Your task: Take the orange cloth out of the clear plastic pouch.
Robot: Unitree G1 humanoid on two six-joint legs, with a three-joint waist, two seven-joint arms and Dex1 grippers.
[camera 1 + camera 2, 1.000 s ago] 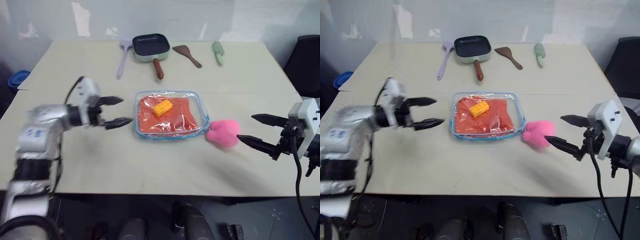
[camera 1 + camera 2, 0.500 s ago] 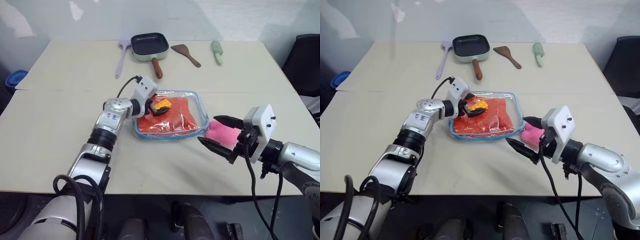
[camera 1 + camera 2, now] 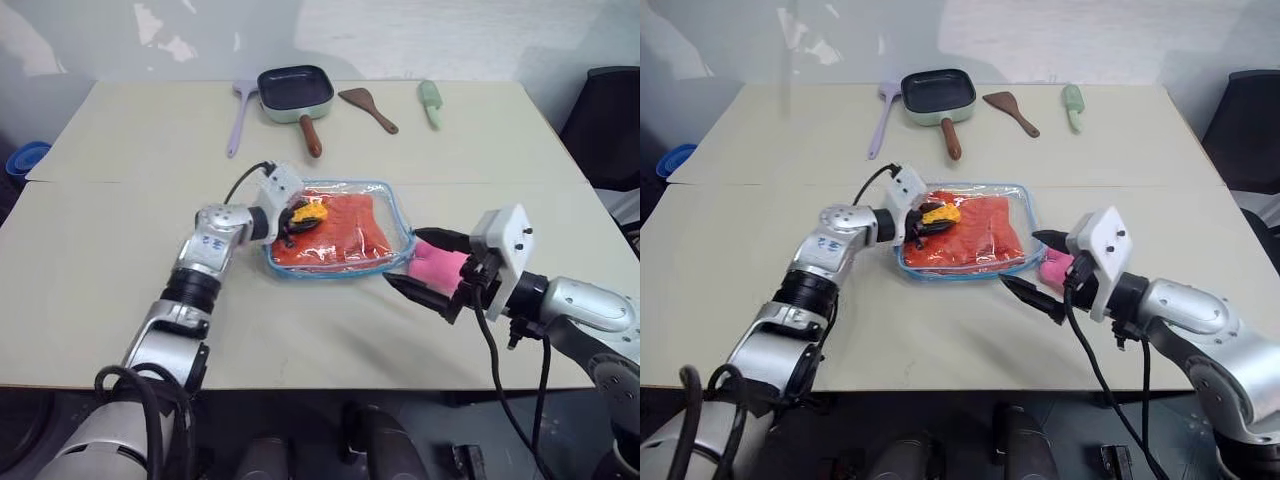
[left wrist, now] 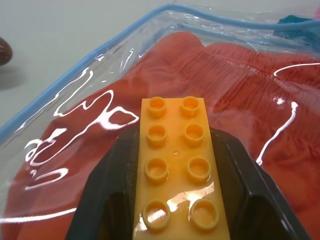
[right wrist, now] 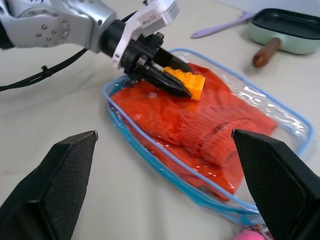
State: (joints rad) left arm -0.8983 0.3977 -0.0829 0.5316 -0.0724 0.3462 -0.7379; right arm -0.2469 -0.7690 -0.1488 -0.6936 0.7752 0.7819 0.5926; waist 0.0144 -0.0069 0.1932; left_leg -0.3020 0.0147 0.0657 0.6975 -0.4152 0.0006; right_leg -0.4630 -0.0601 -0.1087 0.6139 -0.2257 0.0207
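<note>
The orange cloth [image 3: 345, 232] lies flat inside the clear plastic pouch [image 3: 398, 208] with blue trim, at the table's middle. A yellow-orange studded brick [image 3: 310, 211] rests on top of the pouch near its left end. My left gripper [image 3: 300, 215] is shut on that brick; in the left wrist view the brick [image 4: 176, 165] sits between the two black fingers [image 4: 107, 200]. My right gripper [image 3: 403, 258] stands open at the pouch's right front corner, beside a pink plush toy [image 3: 438, 267]. In the right wrist view its wide-set fingers [image 5: 55, 185] frame the pouch.
At the far side of the table lie a frying pan [image 3: 296, 92], a purple spatula [image 3: 240, 115], a brown spatula [image 3: 368, 105] and a green utensil [image 3: 430, 100]. A blue object [image 3: 22, 158] sits off the left edge, a black chair [image 3: 610, 110] at the right.
My left gripper came in from the left onto the pouch and closed on the brick. My right gripper moved left, up to the pouch's right corner beside the plush.
</note>
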